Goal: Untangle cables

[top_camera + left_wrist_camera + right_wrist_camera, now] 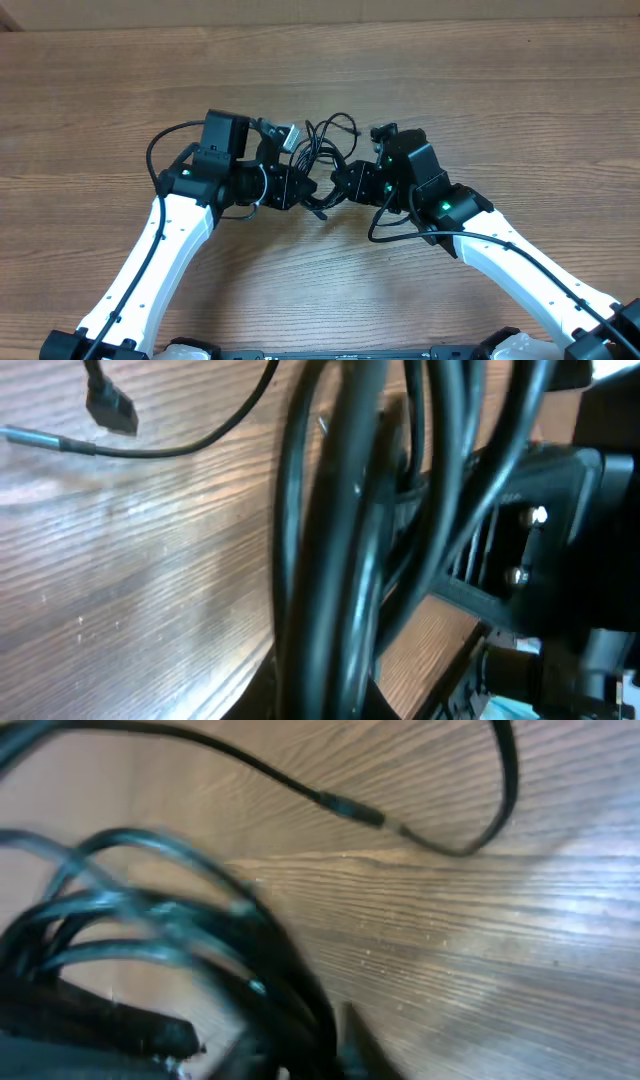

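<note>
Black cables (318,150), knotted in one clump held above the wooden desk (320,60), midway between my two arms.
My left fingers (292,186) are clenched on the clump's near-left edge; its strands run thick and close across the left wrist view. My right fingers (350,184) are clenched too, pressed against the clump's right side, but blur hides whether a strand is pinched. One loose plug end (355,812) hangs from the clump, above the desk.

Overhead looks straight down at the table (320,60); both wrist views press close, apparently sharing the cables (322,150).
</note>
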Motion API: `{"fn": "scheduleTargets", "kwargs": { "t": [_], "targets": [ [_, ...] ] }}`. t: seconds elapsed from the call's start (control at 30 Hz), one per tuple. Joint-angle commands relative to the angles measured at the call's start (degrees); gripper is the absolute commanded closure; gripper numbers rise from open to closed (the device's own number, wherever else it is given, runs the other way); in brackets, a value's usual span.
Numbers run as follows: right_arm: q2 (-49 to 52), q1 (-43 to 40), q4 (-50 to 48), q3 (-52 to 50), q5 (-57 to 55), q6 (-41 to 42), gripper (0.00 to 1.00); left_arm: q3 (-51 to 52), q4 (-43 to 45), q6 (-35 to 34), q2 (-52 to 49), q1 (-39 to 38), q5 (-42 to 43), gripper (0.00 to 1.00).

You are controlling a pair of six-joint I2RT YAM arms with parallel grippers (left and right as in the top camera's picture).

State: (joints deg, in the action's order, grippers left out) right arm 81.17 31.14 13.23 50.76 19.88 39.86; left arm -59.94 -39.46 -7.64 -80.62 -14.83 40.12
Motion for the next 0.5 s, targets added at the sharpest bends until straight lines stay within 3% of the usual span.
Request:
{"fn": "scheduleTargets", "kwargs": {
  "t": [0.0,0.37,0.47],
  "targets": [
    [-0.63,-0.11,-2.64,0.28,8.31,-6.32,0.96,-0.31,-0.39,-0.5,1.25,-0.17,-0.28,0.96],
    [-0.63,-0.13,-2.49,0.28,40.39,-25.0,0.96,-0.31,3.91,-19.85,1.22,0.66,-19.23,0.96],
    [-0.63,-0.13,-2.51,0.28,45.83,-28.83,0.96,-0.31,4.33,-23.54,1.22,0.66,-20.92,0.9]
  ]
}}
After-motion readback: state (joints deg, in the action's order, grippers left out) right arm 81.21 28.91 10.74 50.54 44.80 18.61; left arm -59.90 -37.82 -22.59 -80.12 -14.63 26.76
